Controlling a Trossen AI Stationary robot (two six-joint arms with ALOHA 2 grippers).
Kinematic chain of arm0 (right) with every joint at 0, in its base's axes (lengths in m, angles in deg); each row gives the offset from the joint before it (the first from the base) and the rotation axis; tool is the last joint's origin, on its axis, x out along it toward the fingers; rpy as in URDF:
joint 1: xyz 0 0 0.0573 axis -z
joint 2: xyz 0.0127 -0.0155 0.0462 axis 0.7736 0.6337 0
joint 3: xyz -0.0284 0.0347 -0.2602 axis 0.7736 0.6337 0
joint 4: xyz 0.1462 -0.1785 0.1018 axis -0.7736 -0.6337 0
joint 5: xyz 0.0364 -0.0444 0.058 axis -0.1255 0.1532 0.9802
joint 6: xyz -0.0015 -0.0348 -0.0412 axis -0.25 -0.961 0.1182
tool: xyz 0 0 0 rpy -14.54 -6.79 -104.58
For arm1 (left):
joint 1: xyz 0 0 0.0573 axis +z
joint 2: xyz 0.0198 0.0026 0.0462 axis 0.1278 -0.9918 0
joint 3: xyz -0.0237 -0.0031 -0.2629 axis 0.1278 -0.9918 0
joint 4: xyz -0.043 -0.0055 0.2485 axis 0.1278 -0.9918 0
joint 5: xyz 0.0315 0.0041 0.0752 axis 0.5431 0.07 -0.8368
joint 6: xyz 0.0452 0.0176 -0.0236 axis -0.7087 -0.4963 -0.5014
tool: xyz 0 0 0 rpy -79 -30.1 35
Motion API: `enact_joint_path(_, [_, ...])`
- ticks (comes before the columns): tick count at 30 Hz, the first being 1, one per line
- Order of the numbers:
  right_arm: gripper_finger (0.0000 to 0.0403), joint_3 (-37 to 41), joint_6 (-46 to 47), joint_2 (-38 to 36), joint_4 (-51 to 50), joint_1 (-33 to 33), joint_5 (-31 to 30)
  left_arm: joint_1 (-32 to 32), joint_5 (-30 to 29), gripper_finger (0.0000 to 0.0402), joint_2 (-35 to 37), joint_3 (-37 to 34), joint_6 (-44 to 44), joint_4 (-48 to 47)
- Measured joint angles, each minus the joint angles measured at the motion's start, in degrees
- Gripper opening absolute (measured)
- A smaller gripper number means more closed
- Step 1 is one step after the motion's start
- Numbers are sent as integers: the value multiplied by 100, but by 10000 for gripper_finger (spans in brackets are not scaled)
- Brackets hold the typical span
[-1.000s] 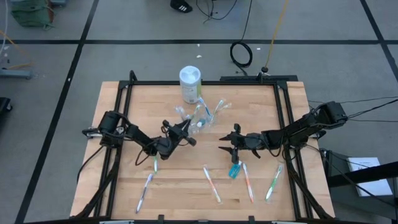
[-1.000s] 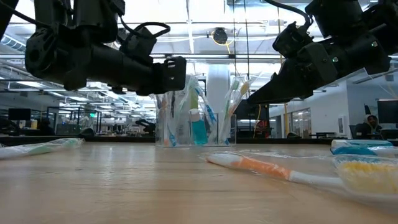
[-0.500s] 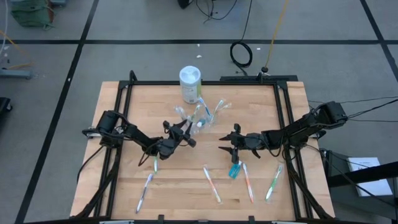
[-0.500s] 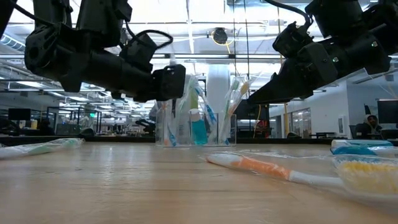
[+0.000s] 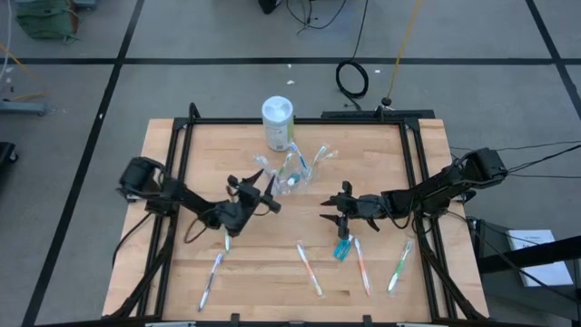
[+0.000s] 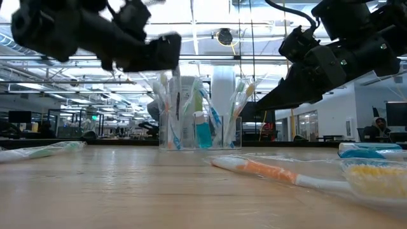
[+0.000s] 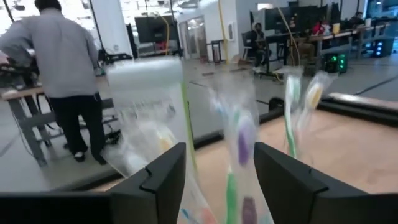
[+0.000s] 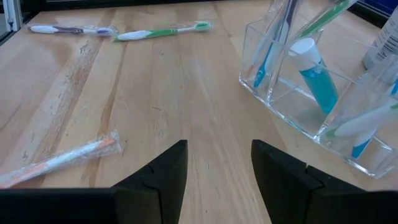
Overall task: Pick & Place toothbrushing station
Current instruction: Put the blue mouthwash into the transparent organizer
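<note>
The clear plastic holder [image 5: 292, 169] stands on its base at the table's far middle. Several wrapped toothbrushes [image 7: 244, 134] and a teal toothpaste tube [image 8: 314, 78] stand upright in its compartments. My left gripper [image 5: 265, 193] hovers open just left of the holder and above the table, with nothing between its fingers [image 7: 163, 177]. My right gripper [image 5: 330, 211] waits open to the holder's right, low over the wood, also holding nothing. More toothbrushes [image 5: 309, 268] and another teal tube [image 5: 342, 247] lie flat on the near half of the table.
A white canister with a green label [image 5: 278, 123] stands just beyond the holder. Loose toothbrushes lie at the near left [image 5: 211, 282] and near right [image 5: 399, 265]. A black frame [image 5: 182, 136] runs round the table. A person [image 7: 65, 56] stands in the room beyond.
My left gripper has opened, risen and drawn back from the holder toward the table's left edge. A wrapped toothbrush now stands in the holder's left end, free of the fingers. My right arm has kept still.
</note>
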Motion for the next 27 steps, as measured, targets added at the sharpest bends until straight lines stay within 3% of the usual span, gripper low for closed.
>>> enact_joint_path(6, [169, 0, 4, 0, -17, -8, 2, -359, -144, 196, 713, 0, -868, -5])
enact_joint_path(12, [169, -1, 149, 0, -43, -9, 35, -828, -676, 196, 1230, 0, -1452, -5])
enact_joint_path(19, [169, -475, -503, 0, -300, -185, 780, -1061, -749, 196, 1345, 0, -1475, -38])
enact_joint_path(22, [169, -1078, -1025, 0, -1236, -327, 1305, -1043, -731, 196, 1344, 0, -1449, -198])
enact_joint_path(27, [169, -2098, -1444, 0, -3814, -579, 1839, -1003, -729, 195, 1344, 2, -1119, -595])
